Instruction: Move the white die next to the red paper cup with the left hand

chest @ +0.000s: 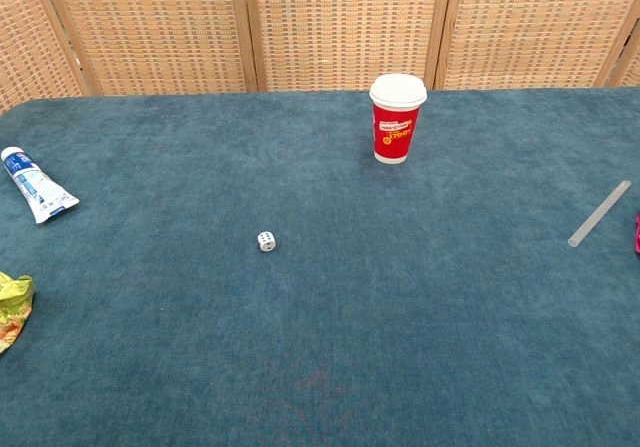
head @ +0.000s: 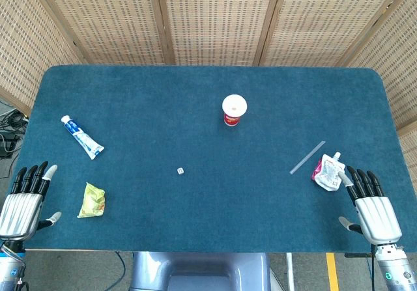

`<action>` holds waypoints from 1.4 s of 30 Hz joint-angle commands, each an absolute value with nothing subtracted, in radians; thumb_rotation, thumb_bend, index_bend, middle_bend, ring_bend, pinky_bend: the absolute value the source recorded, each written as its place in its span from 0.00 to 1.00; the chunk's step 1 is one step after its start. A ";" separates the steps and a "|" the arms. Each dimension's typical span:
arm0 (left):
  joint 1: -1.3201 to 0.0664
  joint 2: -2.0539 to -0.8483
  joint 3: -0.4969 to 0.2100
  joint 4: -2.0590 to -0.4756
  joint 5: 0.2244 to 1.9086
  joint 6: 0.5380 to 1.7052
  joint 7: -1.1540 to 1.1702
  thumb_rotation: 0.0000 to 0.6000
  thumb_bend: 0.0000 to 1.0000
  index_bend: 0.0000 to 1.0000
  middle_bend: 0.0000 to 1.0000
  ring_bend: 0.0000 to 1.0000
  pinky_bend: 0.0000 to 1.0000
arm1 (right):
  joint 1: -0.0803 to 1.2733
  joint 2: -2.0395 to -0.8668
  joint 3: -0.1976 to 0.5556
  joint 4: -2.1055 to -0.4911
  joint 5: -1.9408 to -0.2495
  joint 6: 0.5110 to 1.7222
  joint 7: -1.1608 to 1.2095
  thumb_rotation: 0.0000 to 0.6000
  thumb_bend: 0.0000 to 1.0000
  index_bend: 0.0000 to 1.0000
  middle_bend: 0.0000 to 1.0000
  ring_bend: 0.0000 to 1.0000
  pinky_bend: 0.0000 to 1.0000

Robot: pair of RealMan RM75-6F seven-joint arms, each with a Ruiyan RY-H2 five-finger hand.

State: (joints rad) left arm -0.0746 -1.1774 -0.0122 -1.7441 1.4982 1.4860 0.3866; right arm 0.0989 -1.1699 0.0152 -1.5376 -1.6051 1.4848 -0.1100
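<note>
Cup (chest: 398, 119) upright, lidded, contents hidden; die (chest: 266, 241) well apart.

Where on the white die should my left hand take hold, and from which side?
Pinch the white die across two opposite side faces, coming down from above. It is a small cube lying flat on the table with open cloth all round; the left hand rests open at the near-left edge.

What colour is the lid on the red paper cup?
White. The red paper cup has a white lid, clearest in the chest view.
</note>
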 commanded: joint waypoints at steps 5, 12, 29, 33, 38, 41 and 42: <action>-0.073 -1.181 -0.015 -1.740 1.498 1.493 0.385 1.00 0.00 0.00 0.00 0.00 0.00 | 0.099 -1.173 0.016 -1.534 -1.601 1.483 -0.111 1.00 0.06 0.00 0.00 0.00 0.00; -0.073 -1.188 -0.017 -1.738 1.511 1.502 0.385 1.00 0.00 0.00 0.00 0.00 0.00 | 0.098 -1.175 0.017 -1.534 -1.601 1.485 -0.107 1.00 0.06 0.00 0.00 0.00 0.00; -0.187 -1.196 -0.069 -1.659 1.566 1.412 0.369 1.00 0.02 0.00 0.00 0.00 0.00 | 0.100 -1.182 0.034 -1.518 -1.572 1.481 -0.079 1.00 0.06 0.00 0.00 0.00 0.00; -0.276 -1.191 -0.110 -1.587 1.631 1.364 0.369 1.00 0.09 0.05 0.00 0.00 0.00 | 0.103 -1.191 0.039 -1.502 -1.568 1.482 -0.076 1.00 0.06 0.01 0.00 0.00 0.00; -0.415 -1.238 -0.123 -1.458 1.711 1.250 0.278 1.00 0.14 0.14 0.00 0.00 0.00 | 0.106 -1.204 0.050 -1.477 -1.540 1.467 -0.069 1.00 0.06 0.01 0.00 0.00 0.00; -0.487 -1.270 -0.120 -1.395 1.734 1.173 0.229 1.00 0.22 0.23 0.00 0.00 0.00 | 0.108 -1.208 0.056 -1.465 -1.531 1.465 -0.062 1.00 0.06 0.02 0.00 0.00 0.00; -0.508 -1.284 -0.120 -1.377 1.741 1.155 0.217 1.00 0.23 0.25 0.00 0.00 0.00 | 0.108 -1.210 0.058 -1.460 -1.528 1.465 -0.059 1.00 0.06 0.02 0.00 0.00 0.00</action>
State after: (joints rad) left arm -0.4483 -1.2472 -0.1163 -1.4326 1.7088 1.2130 0.2639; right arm 0.1075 -1.2074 0.0553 -1.4639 -1.5312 1.4659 -0.0621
